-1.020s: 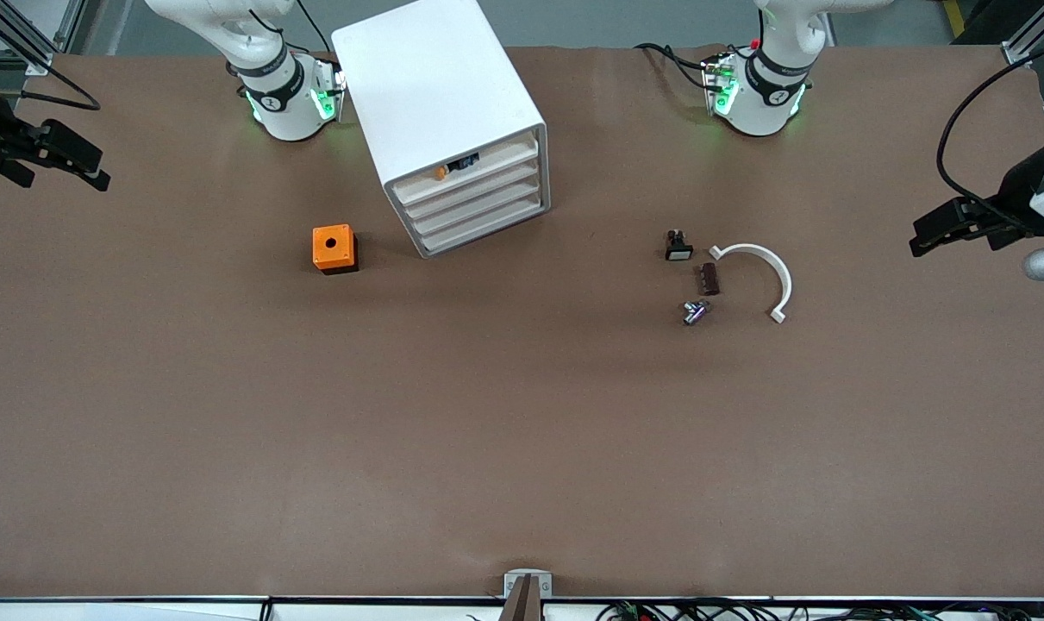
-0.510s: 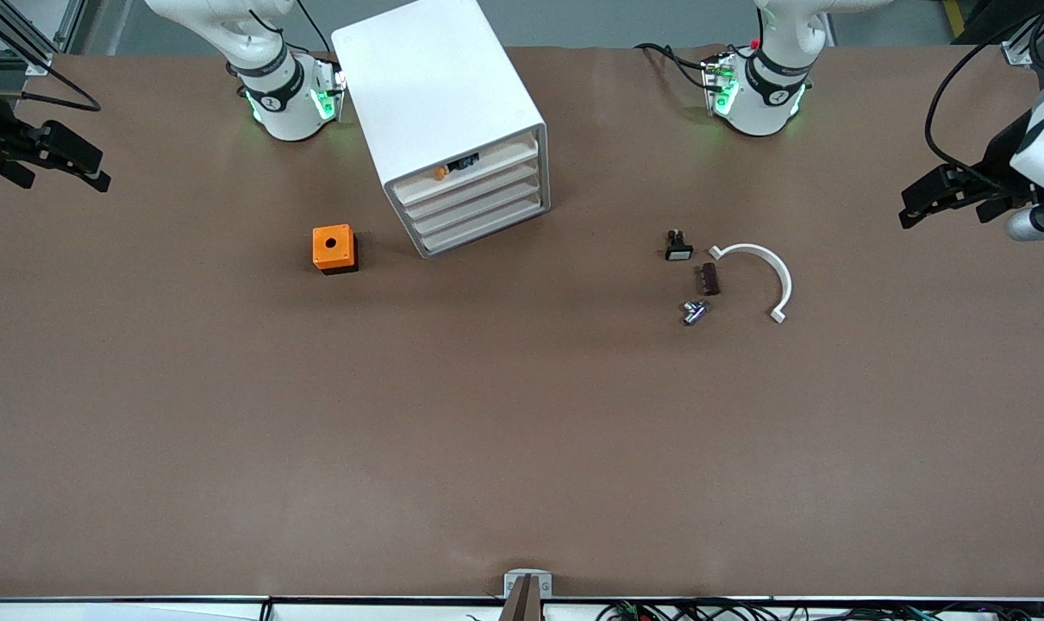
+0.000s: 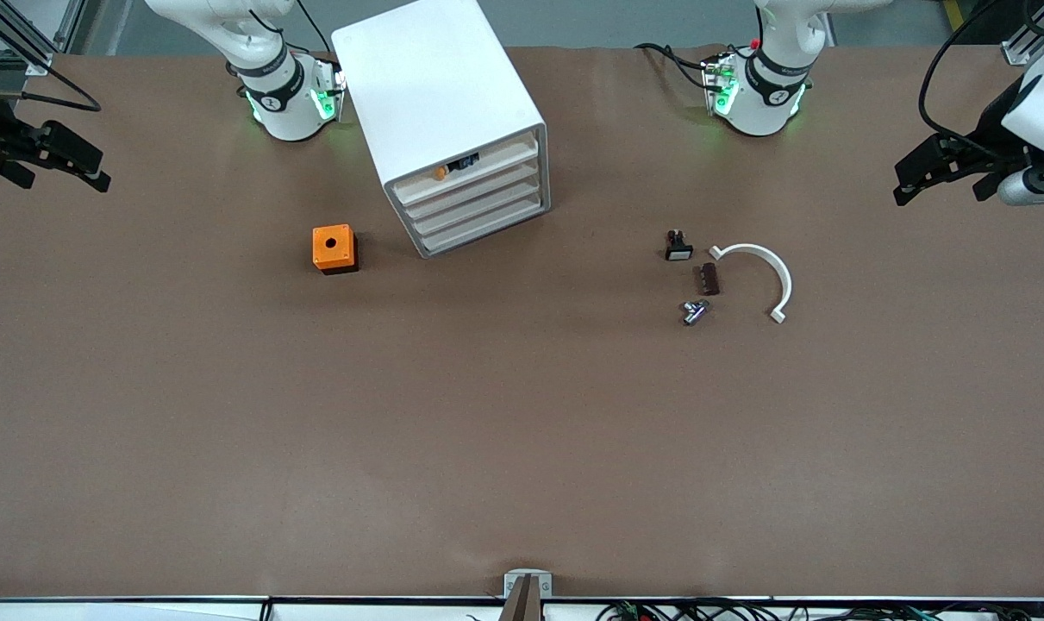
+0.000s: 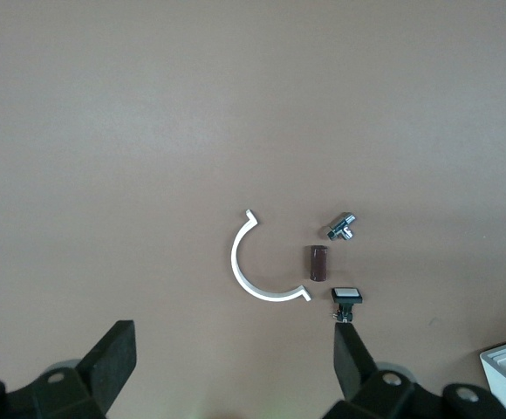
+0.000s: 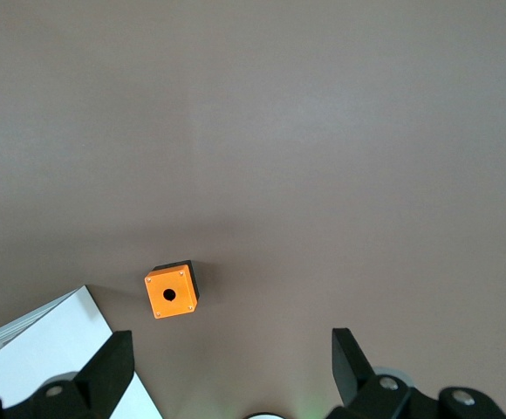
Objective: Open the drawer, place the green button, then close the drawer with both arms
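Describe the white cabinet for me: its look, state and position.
The cabinet is a white, plastic-looking box standing skewed on the table near the right arm's base. Its front holds four stacked shallow drawers, all pushed in. The top slot shows small orange and black bits. Nothing touches it; the orange cube sits apart beside it.

Both arms are raised at the ends of the counter, each base at the edge by the robots. The left arm's white wrist shows at its end of the counter, and its black left pincer (image 3: 905, 188) hangs in the air over that end, its 2 fingers (image 4: 113, 356) spread wide with nothing between them. The right pincer (image 3: 99, 177) hangs over the right arm's end (only its black tip shows in the front view), fingers (image 5: 109, 367) likewise spread wide and empty.
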You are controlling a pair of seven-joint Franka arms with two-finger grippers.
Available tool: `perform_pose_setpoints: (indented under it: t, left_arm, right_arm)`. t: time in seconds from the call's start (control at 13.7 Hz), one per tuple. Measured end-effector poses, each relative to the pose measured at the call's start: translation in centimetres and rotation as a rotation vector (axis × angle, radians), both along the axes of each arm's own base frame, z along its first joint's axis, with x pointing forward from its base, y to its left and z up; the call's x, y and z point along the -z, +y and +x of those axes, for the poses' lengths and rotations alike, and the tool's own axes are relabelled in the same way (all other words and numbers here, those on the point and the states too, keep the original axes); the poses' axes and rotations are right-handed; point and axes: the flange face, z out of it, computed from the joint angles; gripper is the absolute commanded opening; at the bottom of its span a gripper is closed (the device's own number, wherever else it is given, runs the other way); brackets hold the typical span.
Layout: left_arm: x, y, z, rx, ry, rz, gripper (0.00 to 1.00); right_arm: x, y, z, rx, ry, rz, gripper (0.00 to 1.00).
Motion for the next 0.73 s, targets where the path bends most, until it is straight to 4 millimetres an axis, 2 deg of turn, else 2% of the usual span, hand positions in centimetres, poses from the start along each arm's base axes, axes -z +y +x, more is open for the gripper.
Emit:
perform_pose_setpoints:
  t: [0.44,0.73]
  left_arm:
    - [0.22,-0.65,-0.11,-0.004,0.005,0.028,1.0]
    - [-0.45,-0.32,0.07,-0.01,-0.01,0.027,1.0]
  right_arm:
    - [0.01,0.03,0.03,-0.001,0.0,0.0,1.0]
    - [0.11,0.03,0.15,-0.001,0.001,0.0,1.0]
